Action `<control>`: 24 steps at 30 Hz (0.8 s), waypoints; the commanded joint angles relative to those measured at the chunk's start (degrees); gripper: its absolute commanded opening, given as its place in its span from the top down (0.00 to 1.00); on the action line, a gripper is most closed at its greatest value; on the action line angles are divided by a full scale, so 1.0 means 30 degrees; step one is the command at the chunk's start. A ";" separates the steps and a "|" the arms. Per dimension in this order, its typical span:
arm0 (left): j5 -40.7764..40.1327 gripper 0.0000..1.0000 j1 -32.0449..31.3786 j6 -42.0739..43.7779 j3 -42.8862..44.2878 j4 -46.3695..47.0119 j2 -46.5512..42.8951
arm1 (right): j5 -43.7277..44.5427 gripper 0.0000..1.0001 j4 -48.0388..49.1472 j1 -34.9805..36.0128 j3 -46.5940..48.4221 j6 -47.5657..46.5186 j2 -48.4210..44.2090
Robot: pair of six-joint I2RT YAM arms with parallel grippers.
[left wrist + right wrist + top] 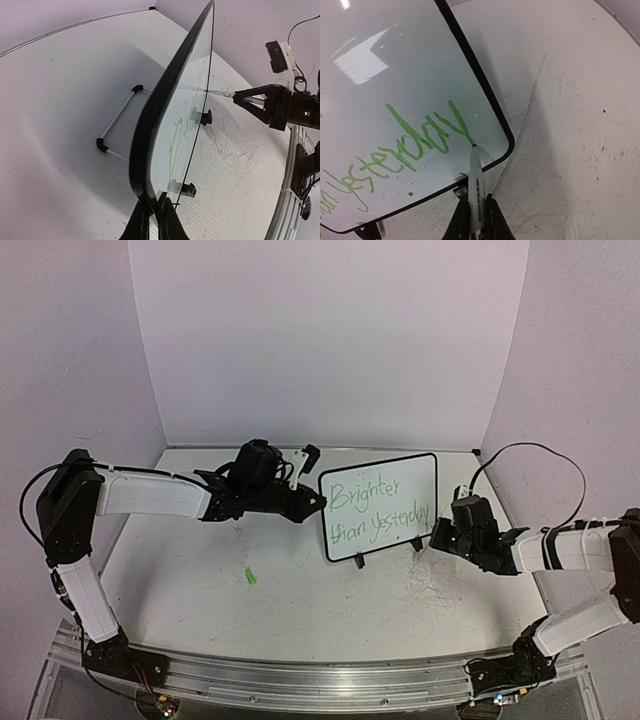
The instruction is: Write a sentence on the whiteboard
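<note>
Right wrist: right claw (476, 216) grips the white marker pen (476, 182); left claw (152, 221) pinches the black-framed whiteboard (395, 60). Pushing hard could tip it.

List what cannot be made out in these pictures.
1. Right wrist: first line of the light-green cursive sentence, cut off by the picture edge; print on the white marker, blurred.
2. Left wrist: writing on the small black-framed whiteboard, seen nearly edge-on, unreadable.
3. Top external: small green object, too small to identify.
</note>
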 commanded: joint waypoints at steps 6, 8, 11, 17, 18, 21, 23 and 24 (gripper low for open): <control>-0.1055 1.00 0.0059 0.0688 -0.0074 0.0162 -0.1050 | -0.1066 1.00 0.0743 0.0126 0.0082 0.0064 0.0044; -0.1050 1.00 0.0059 0.0684 -0.0069 0.0174 -0.1037 | -0.1208 1.00 0.0961 0.0301 0.0070 -0.0043 -0.0236; -0.1042 1.00 0.0059 0.0684 -0.0073 0.0172 -0.1013 | -0.1469 1.00 0.1084 0.0441 0.0092 -0.0088 -0.0558; -0.1286 1.00 0.0059 0.0653 -0.0088 0.0146 -0.1079 | -0.0235 1.00 0.0272 0.0443 -0.0155 0.0367 -0.1245; -0.1389 1.00 0.0059 0.0619 -0.0123 0.0146 -0.1139 | -0.0015 1.00 0.0092 0.0439 -0.0252 0.0494 -0.1461; -0.1560 1.00 0.0059 0.0623 -0.0155 0.0161 -0.1259 | 0.0384 1.00 -0.0416 0.0441 -0.0532 0.0860 -0.2191; -0.1527 1.00 0.0053 0.0636 -0.0140 0.0162 -0.1236 | 0.0759 1.00 -0.0802 0.0440 -0.0690 0.0985 -0.2599; -0.1465 1.00 0.0038 0.0626 -0.0123 0.0167 -0.1219 | 0.0871 1.00 -0.0922 0.0440 -0.0759 0.1038 -0.2774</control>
